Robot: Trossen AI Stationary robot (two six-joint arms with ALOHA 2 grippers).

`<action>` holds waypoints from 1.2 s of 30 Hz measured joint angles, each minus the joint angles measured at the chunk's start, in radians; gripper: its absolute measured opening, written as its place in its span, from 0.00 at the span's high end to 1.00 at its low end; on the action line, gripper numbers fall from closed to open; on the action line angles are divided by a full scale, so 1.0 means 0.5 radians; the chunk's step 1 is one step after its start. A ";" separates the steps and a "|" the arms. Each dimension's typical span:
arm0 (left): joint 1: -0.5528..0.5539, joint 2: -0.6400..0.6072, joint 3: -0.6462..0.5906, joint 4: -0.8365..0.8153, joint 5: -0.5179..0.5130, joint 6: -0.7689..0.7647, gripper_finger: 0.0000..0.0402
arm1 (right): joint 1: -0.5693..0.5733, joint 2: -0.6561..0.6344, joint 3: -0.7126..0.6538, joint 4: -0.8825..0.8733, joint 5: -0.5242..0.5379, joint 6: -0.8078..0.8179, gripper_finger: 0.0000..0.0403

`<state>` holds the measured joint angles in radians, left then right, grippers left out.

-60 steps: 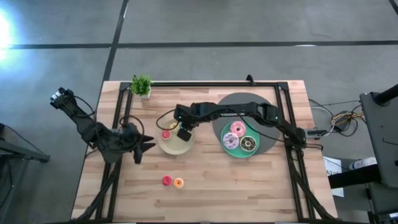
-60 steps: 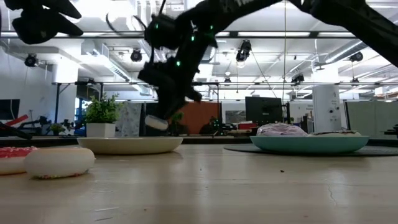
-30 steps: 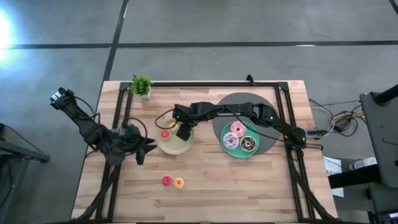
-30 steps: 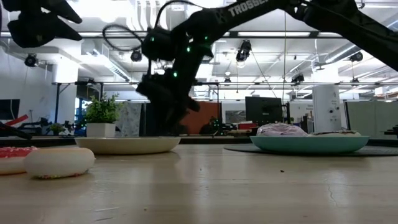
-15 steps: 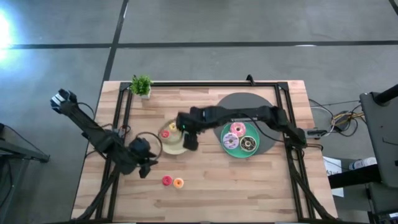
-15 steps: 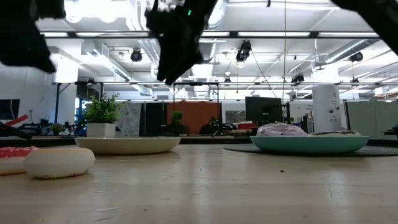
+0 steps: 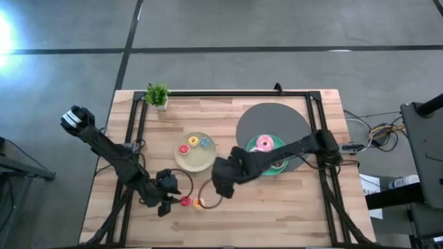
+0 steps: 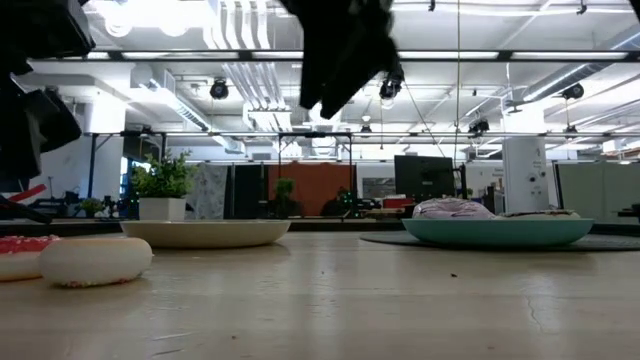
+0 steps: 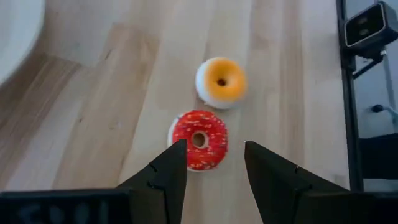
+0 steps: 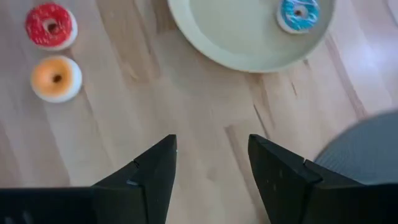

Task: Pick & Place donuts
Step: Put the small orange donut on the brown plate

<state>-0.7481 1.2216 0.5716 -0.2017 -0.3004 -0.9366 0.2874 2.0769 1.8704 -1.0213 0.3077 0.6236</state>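
High view: the round cream plate [image 7: 194, 153] is seen on the wooden desk [image 7: 291, 207] with three mini donuts on it, a red one [image 7: 183, 149], a yellow one [image 7: 193, 141] and a blue one [image 7: 204, 143]. Two seconds ago only the red one and part of the yellow one could be seen there, with the right tool over the plate. The right tool [image 7: 222, 184] has now been moved off the plate toward the front of the desk. The left tool [image 7: 168, 198] has been moved from the left of the plate down to the small red sprinkled ring donut [image 7: 185, 201], which lies just beside the small orange ring donut [image 7: 198, 203]. These two have not been moved. The round teal plate [image 7: 275, 169] on the dark grey mat [image 7: 266, 117] is partly hidden by the right arm, and only the pink frosted donut [image 7: 264, 143] is seen clearly.

Left wrist view: the left tool [image 9: 214, 158] is shown with its fingers apart, and the red sprinkled donut [image 9: 199, 139] is seen between the tips and a little past them, on the desk. The orange donut [image 9: 221, 81] is seen just beyond it.

Right wrist view: the right tool [image 10: 212, 155] is shown spread apart with nothing in it, over bare wood. The blue donut [image 10: 299, 14] is seen on the cream plate [image 10: 242, 37].

Low view: a white-lilac frosted donut [image 8: 453, 208] is shown on the teal plate [image 8: 497, 231], which the high view hides.
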 joint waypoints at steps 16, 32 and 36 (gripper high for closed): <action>0.003 0.352 0.052 0.037 -0.017 -0.062 0.66 | 0.269 -0.094 -0.322 0.013 0.330 0.632 0.52; 0.031 0.605 0.122 0.050 -0.099 -0.311 0.69 | 0.276 -0.092 -0.356 0.017 0.334 0.580 0.52; 0.032 0.616 0.123 0.051 -0.104 -0.324 0.78 | 0.276 -0.092 -0.357 0.016 0.333 0.580 0.52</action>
<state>-0.7319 1.5297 0.6331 -0.1761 -0.3523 -1.0985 0.4255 2.0308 1.6920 -1.0134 0.4744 0.9134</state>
